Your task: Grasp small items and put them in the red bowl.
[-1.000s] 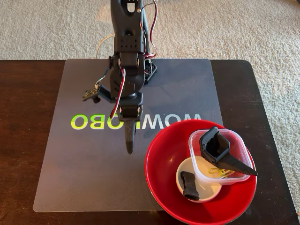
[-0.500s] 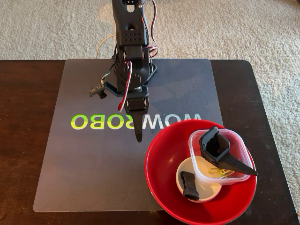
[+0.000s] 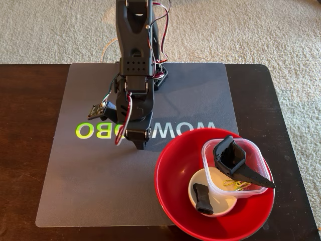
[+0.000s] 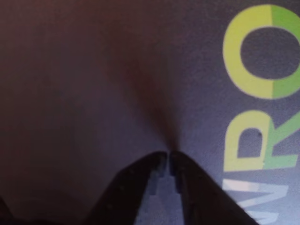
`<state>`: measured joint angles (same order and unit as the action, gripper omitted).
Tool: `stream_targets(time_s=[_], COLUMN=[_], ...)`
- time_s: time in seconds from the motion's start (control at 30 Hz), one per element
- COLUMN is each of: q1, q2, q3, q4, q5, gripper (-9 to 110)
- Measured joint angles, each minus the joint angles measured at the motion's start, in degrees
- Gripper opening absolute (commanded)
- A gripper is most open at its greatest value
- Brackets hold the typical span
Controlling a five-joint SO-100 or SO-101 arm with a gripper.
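In the fixed view, the red bowl [image 3: 170,193] is seen at the lower right of the frame, on the grey mat [image 3: 75,186] that lies on the dark counter [image 3: 25,150]. Inside it are kept a small white bowl [image 3: 196,190] with a short black piece [image 3: 202,199], and a clear tub [image 3: 258,163] with a black wedge holder [image 3: 235,161] and a yellow clip [image 3: 235,184]. The fingers [image 3: 139,144] are pointed down at the mat, left of the bowl. In the wrist view, the fingers [image 4: 168,165] are seen almost pressed together, with nothing pinched, over the mat [image 4: 84,93] beside yellow-green letters [image 4: 255,93].
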<state>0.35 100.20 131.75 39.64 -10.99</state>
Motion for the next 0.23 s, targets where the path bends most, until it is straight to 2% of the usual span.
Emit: stream_targets(time_s=[0.23], q1=[0.53], q2=[0.00], q3=[0.00], q4=[-2.99], q5=[1.85], gripper=[0])
